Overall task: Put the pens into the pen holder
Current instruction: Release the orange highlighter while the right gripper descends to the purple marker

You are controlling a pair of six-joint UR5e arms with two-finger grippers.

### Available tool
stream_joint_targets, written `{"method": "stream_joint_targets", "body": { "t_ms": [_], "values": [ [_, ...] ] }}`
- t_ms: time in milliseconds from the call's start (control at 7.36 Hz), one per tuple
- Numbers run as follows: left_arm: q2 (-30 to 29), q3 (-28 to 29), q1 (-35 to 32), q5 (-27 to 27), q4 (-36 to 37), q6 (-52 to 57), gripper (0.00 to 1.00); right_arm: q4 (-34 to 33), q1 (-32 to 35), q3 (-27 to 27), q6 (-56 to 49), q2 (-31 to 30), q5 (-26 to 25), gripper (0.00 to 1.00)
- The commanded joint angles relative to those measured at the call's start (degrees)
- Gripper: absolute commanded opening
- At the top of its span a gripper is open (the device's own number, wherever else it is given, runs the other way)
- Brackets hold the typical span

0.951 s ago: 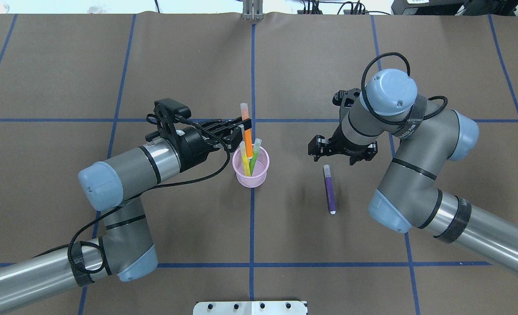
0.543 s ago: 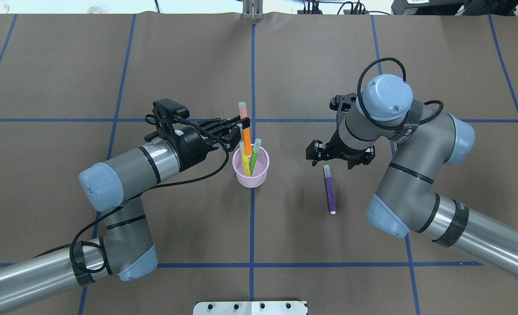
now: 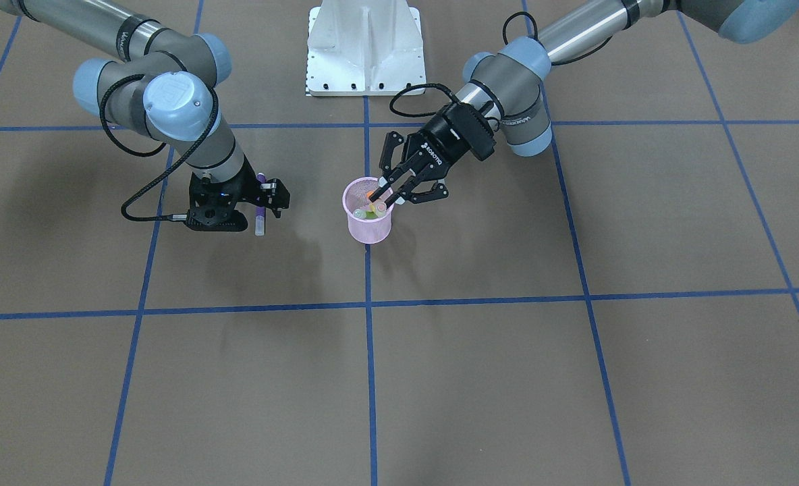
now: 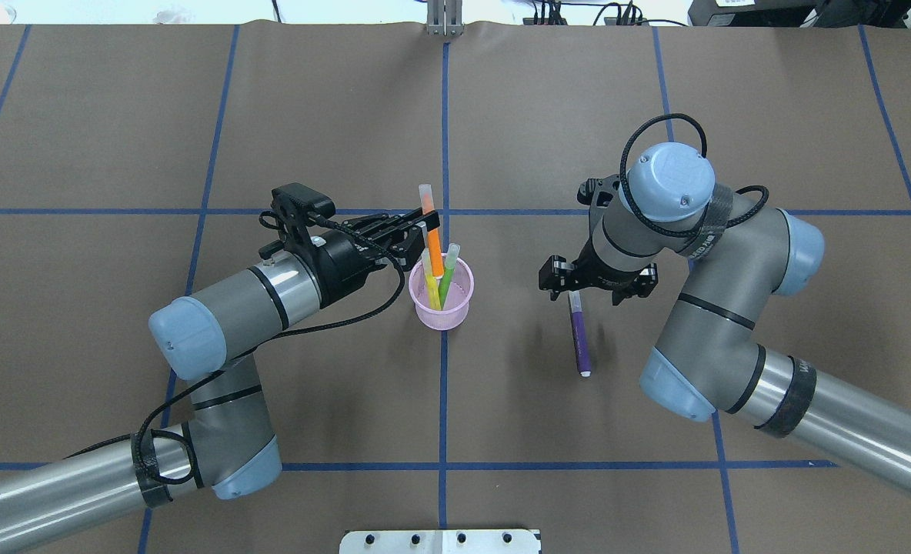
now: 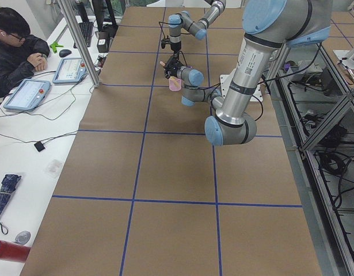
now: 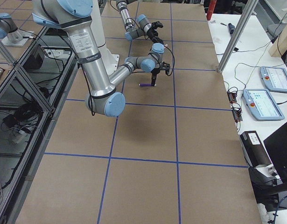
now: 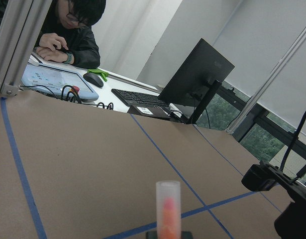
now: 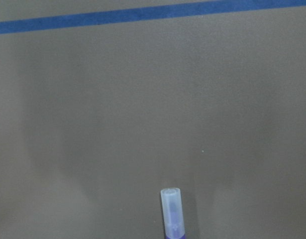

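Note:
The pink mesh pen holder (image 4: 442,308) (image 3: 369,228) stands at the table's middle with a green pen (image 4: 448,274) and a yellow one (image 4: 431,286) upright in it. My left gripper (image 4: 418,231) (image 3: 391,196) is shut on the orange pen (image 4: 435,250) (image 7: 168,211), whose lower end is inside the holder and whose cap leans out over the rim. The purple pen (image 4: 579,342) (image 8: 172,211) lies flat on the paper to the right. My right gripper (image 4: 595,283) (image 3: 244,202) hangs open, its fingers above that pen's cap end.
Blue tape lines (image 4: 444,138) grid the brown paper. The white mount plate (image 3: 364,47) sits at the robot's edge. A person (image 5: 15,52) sits at a side desk with tablets (image 5: 27,95), off the table's far end.
My right gripper has moved towards the purple pen and now hovers above its cap end. The left gripper and orange pen have barely shifted at the holder.

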Motion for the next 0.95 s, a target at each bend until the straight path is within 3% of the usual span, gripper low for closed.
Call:
{"method": "stream_joint_targets", "body": {
  "t_ms": [0, 136, 408, 815],
  "values": [
    [-0.36, 0.11, 0.13, 0.04, 0.05, 0.0, 0.0, 0.05, -0.16, -1.09, -0.21, 0.07, 0.01, 0.95],
    [-0.36, 0.37, 0.13, 0.04, -0.04, 0.0, 0.0, -0.04, -0.16, -1.18, -0.12, 0.07, 0.01, 0.91],
    [-0.36, 0.37, 0.13, 0.04, -0.04, 0.0, 0.0, 0.05, -0.86, -1.44, -0.12, 0.07, 0.01, 0.75],
    [-0.36, 0.46, 0.13, 0.04, -0.13, 0.0, 0.0, 0.48, -1.39, -2.14, -0.56, -0.02, 0.01, 0.69]
  ]
}}
